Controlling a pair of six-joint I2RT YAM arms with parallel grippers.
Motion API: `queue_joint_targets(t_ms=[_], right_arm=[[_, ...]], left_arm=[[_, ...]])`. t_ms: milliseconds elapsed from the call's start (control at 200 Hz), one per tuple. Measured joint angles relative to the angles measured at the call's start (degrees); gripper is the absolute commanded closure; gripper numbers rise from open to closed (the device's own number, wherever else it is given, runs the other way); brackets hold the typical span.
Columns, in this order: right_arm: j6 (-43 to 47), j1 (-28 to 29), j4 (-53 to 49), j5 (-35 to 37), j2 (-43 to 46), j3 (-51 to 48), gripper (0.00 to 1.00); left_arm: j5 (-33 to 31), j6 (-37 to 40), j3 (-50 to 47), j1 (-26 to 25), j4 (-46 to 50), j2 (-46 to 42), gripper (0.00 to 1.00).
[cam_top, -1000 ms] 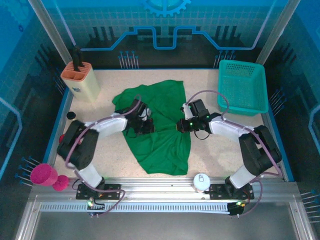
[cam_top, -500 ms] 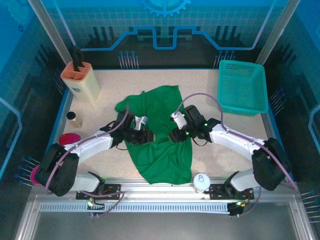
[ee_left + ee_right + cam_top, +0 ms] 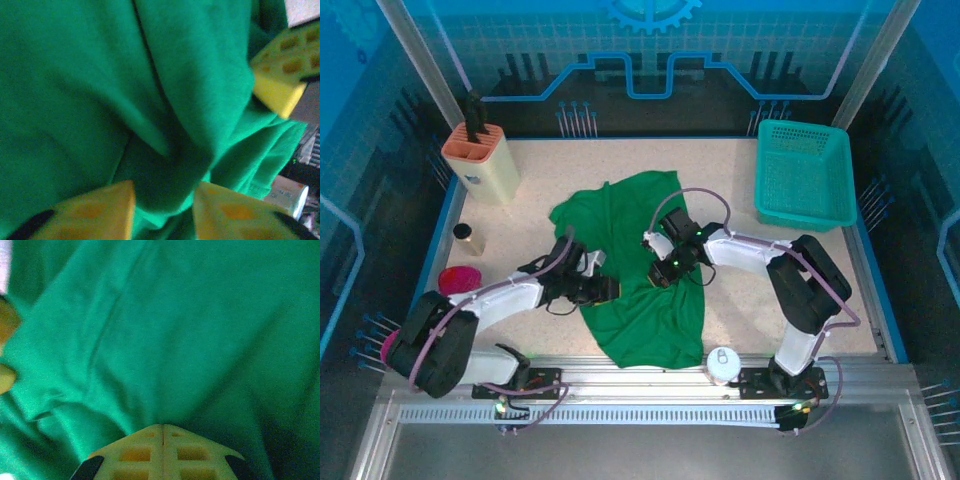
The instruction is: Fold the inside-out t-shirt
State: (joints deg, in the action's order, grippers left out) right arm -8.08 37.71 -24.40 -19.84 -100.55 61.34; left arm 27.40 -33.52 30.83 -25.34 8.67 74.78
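Moments on, both arms had drawn in over the green inside-out t-shirt (image 3: pixel 642 315), which lay rumpled mid-frame on the tabletop (image 3: pixel 530 225), its upper-left lobe gathered narrower than a second before. The left hand (image 3: pixel 598 290) had let go and stood part-open. The right hand (image 3: pixel 658 274) had snapped shut, apparently a regrasp, with folding hardly begun. The left wrist view showed a ridge of cloth lying loose between parted pads (image 3: pixel 95 210). The right wrist view showed pads (image 3: pixel 135 452) pressed together at the fabric, whether pinching it unclear.
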Motion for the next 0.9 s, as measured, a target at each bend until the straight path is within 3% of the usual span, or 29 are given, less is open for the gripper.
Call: queue_joint_targets(t_ms=[150, 260, 380, 465, 535, 620, 670, 710, 901], right_arm=[[-2.1, -2.1, 1.2, -12.4, 2.7, 0.5, 1.00], [-5.2, -6.1, 3.9, -19.4, 5.4, 0.9, 1.00], [-7.2, -11.0, 4.9, -22.9, 5.7, 2.5, 1.00], [-7.4, -12.6, 4.2, -22.5, 5.7, 3.2, 0.78], [-7.0, -12.7, 2.9, -20.4, 5.8, 3.3, 0.70], [-5.8, -12.6, 1.4, -17.4, 6.4, 3.0, 0.65], [-5.7, -12.6, 1.4, -15.8, 7.7, 2.1, 0.55], [-5.2, -12.3, 1.4, -14.6, 9.2, 1.0, 0.56], [1.9, -6.3, 4.1, -7.5, 21.0, -8.4, 0.57]], left_arm=[[0.9, 3.3, -0.3, -0.3, -4.8, -7.4, 0.42], [-0.9, 9.2, -1.0, -2.4, -12.3, -10.9, 0.41], [-4.7, 16.9, -0.9, -5.8, -15.1, -9.1, 0.42], [-7.7, 20.5, -0.9, -7.7, -15.1, -5.3, 0.43], [-11.3, 22.9, -0.2, -9.7, -13.7, -1.8, 0.44], [-15.0, 25.1, 1.3, -11.8, -12.1, 1.9, 0.57], [-16.7, 25.8, 1.9, -12.3, -12.0, 3.3, 0.78], [-17.9, 26.3, 2.1, -12.3, -12.0, 4.0, 1.00], [-21.5, 27.6, 2.5, -12.2, -12.4, 3.1, 1.00]])
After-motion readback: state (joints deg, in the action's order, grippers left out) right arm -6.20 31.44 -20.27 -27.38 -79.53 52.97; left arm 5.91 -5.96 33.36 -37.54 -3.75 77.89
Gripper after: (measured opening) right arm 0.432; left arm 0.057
